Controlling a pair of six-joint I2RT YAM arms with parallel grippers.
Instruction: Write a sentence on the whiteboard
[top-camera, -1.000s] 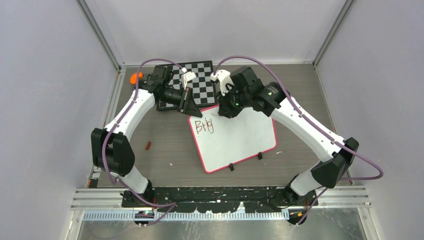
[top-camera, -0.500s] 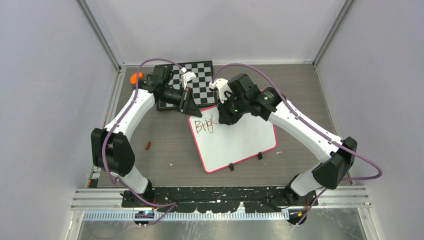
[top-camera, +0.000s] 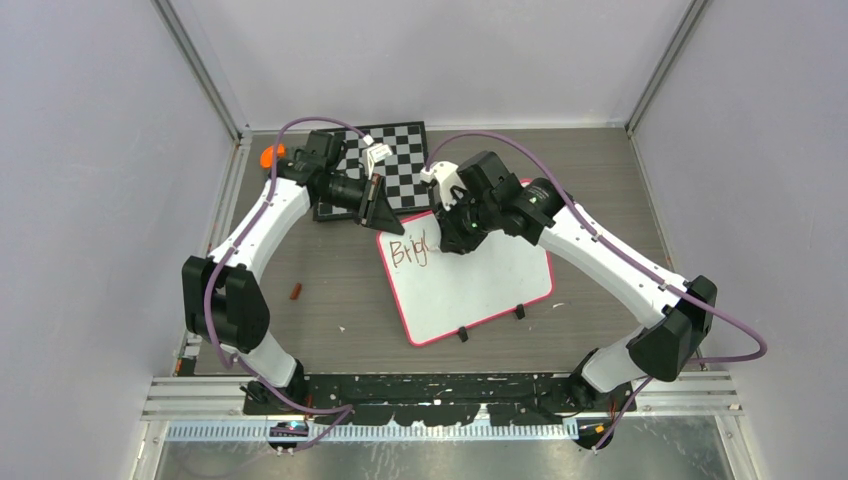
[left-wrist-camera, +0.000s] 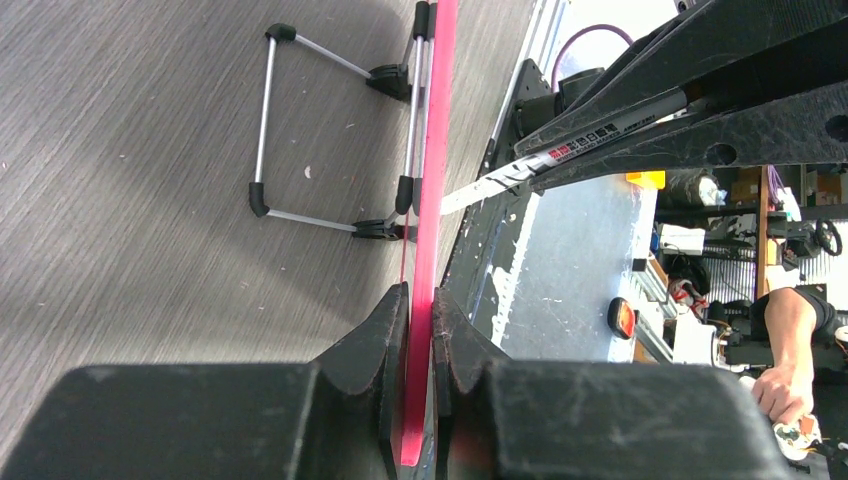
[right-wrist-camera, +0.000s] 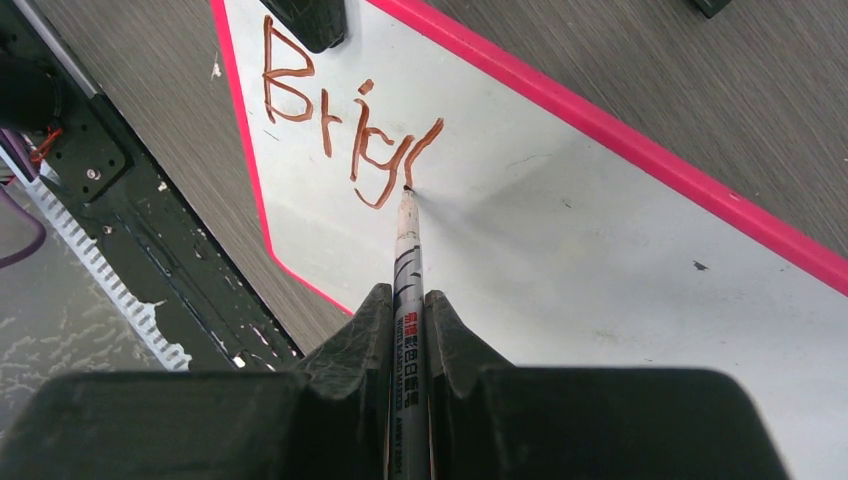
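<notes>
Partly written sentence (right-wrist-camera: 340, 110) on the whiteboard (right-wrist-camera: 600, 250), upper left.
The left fingers (left-wrist-camera: 380, 350) clamp its thin, stiff edge; the right fingers (right-wrist-camera: 365, 340) clamp the slim marker (right-wrist-camera: 407, 250), likely slippery, best held mid-barrel.

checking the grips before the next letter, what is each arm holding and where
The left gripper pinches the whiteboard by its pink rim; the right gripper clamps the marker by its barrel, tip on the board.

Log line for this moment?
left gripper: shut on whiteboard edge | right gripper: shut on marker | marker tip: touching whiteboard | sentence: "Brig" plus partial stroke
</notes>
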